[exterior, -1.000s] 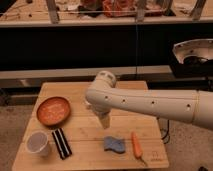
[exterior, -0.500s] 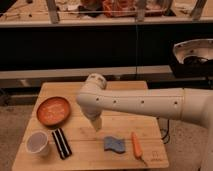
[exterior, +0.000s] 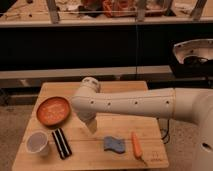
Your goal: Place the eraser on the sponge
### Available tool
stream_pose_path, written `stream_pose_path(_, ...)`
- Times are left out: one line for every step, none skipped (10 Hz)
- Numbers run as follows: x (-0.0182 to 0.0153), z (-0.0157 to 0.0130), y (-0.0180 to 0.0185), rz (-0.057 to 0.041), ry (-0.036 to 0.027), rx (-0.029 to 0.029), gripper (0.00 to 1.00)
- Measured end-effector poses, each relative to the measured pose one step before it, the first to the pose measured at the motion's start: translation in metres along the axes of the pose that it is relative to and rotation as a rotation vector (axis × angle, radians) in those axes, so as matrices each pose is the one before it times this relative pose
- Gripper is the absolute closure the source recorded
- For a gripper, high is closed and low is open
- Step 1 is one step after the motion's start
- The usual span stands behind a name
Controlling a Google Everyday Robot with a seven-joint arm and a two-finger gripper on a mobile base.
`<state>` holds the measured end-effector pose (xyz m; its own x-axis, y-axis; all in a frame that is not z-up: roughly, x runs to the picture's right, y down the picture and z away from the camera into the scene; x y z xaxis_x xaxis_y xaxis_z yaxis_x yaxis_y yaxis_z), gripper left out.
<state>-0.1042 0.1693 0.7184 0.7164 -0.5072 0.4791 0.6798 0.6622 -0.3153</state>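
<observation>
The eraser (exterior: 62, 143), a flat black block with a light stripe, lies on the wooden table (exterior: 115, 125) near its front left, beside the cup. The blue sponge (exterior: 114, 145) with wavy edges rests near the front edge at the middle. My gripper (exterior: 92, 126) hangs from the white arm (exterior: 130, 104) above the table, between eraser and sponge and a little behind both. It is open, holds nothing, and touches neither object.
An orange plate (exterior: 53, 110) sits at the left. A white cup (exterior: 37, 142) stands at the front left corner. An orange carrot (exterior: 137, 145) lies right of the sponge. A dark counter runs behind the table.
The arm has swung left across the table, bringing the gripper from above the sponge area toward the eraser side. The objects have not moved.
</observation>
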Motion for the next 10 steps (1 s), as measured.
stream_pose_path(-0.00581, 0.00373, -0.00185, -0.02869, -0.00839, -0.00006, 0.2)
stream_pose_path(-0.00517, 0.00317, -0.00204, -0.02421, -0.00667, 0.00042, 0.2)
stream_pose_path(-0.00299, 0.0024, -0.0015, -0.0152, -0.00317, 0.00131, 0.2)
stream_pose_path(-0.00214, 0.00236, -0.00102, -0.01462, -0.00431, 0.00226, 0.2)
stream_pose_path(-0.00236, 0.00301, -0.001, -0.0239, -0.00629, 0.00366, 0.2)
stream_pose_path(-0.00213, 0.00228, -0.00028, -0.02255, -0.00515, 0.00181, 0.2)
stream_pose_path(-0.00227, 0.00138, -0.00065, -0.0175, -0.00364, 0.00111, 0.2)
stream_pose_path(-0.00476, 0.0031, -0.00144, -0.03303, -0.00697, 0.00172, 0.2)
stream_pose_path(-0.00263, 0.00212, -0.00097, -0.01298, -0.00449, 0.00105, 0.2)
stream_pose_path(-0.00234, 0.00257, -0.00041, -0.02352, -0.00494, -0.00093, 0.2)
